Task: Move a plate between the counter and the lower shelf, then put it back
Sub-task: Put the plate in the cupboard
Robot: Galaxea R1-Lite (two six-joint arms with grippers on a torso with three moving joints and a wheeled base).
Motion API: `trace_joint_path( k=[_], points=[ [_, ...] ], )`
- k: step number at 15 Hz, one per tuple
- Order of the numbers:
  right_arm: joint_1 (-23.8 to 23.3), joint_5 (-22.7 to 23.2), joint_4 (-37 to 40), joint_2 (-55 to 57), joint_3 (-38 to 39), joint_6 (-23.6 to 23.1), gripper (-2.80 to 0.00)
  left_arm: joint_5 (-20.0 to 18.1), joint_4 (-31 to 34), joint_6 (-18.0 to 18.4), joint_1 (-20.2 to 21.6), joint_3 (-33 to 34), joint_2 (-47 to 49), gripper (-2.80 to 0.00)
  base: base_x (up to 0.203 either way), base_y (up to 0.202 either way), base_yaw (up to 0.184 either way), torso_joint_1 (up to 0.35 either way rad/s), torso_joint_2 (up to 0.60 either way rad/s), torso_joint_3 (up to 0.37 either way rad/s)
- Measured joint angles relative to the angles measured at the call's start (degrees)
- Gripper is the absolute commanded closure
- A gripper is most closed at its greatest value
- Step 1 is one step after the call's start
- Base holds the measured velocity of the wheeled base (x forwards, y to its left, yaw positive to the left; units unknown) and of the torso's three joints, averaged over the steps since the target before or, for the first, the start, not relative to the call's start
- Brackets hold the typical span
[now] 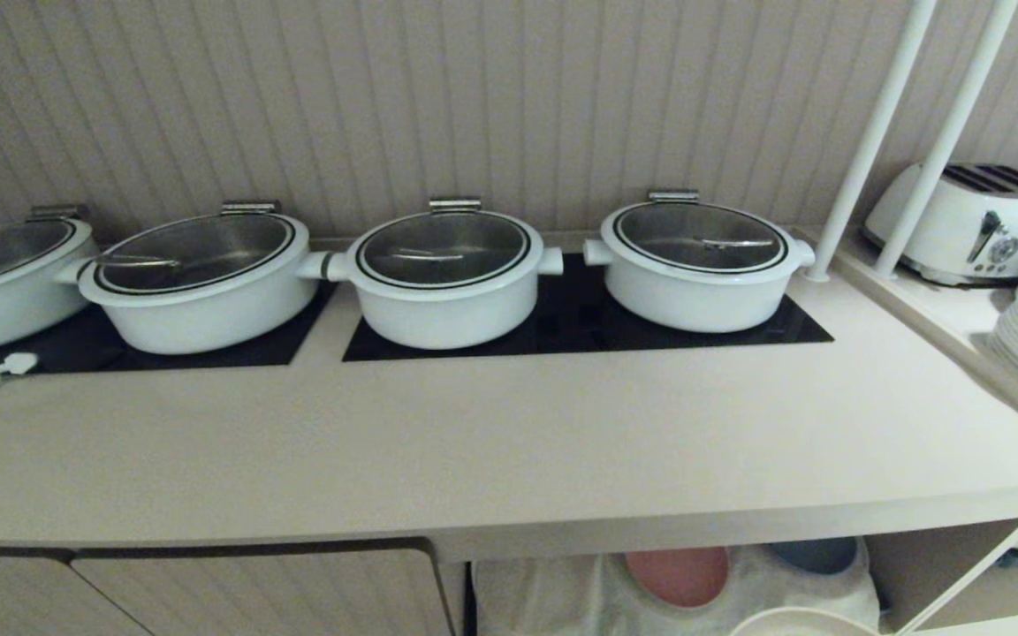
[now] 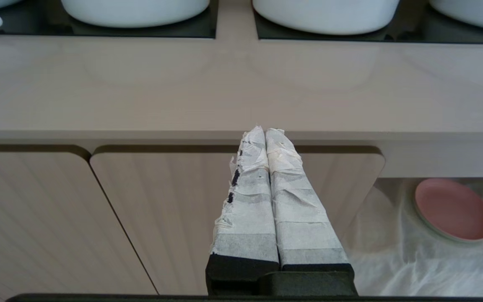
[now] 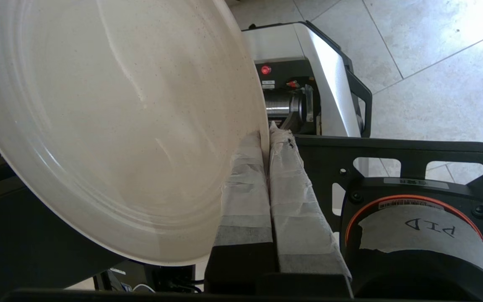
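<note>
Hands first, going from the robot's left side to its right. The left hand [image 2: 265, 133] hangs in front of the cupboard doors [image 2: 233, 209] just below the front edge of the tabletop [image 2: 241, 84], its two tape-wrapped fingers [image 2: 250, 197] pressed flat together with nothing between them, pointing up toward that edge. Beyond its fingertips, on the tabletop's black hob panels [image 1: 580, 331], stand the white lidded pots [image 1: 445, 278] (four of them in the head view, in a row). Off to the side of this hand, in the recess under the tabletop, lies the lower shelf [image 2: 392, 251] with its wrinkled white cloth, and on that cloth a pink plate [image 2: 453, 209] lies flat; the edge of a blue one [image 1: 814, 555] shows farther along.

The right hand [image 3: 266, 133] is out of the head view apart from what it carries. Its wrapped fingers [image 3: 245, 197] are closed tight on the rim of the plate [image 3: 111, 126], one finger on each face. The plate is held roughly level, its broad cream face turned toward the wrist camera and spreading away from the fingertips to one side. Past the fingertips lie the robot's own base [image 3: 308, 84] and a tiled floor [image 3: 434, 63]. In the head view a curve of the plate's rim [image 1: 805, 623] shows at the lower edge, in front of the shelf opening and below the tabletop's front edge, touching neither.
</note>
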Motion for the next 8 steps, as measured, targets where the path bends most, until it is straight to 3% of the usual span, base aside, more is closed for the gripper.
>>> trace_joint_path(
  k=[8],
  points=[
    [0.0,0.0,1.3,0.0,0.1,0.1,0.00,0.0,0.0,0.0,0.0,0.0,0.0,0.00,0.000,0.000,0.000,-0.147,0.31,0.168]
  ],
)
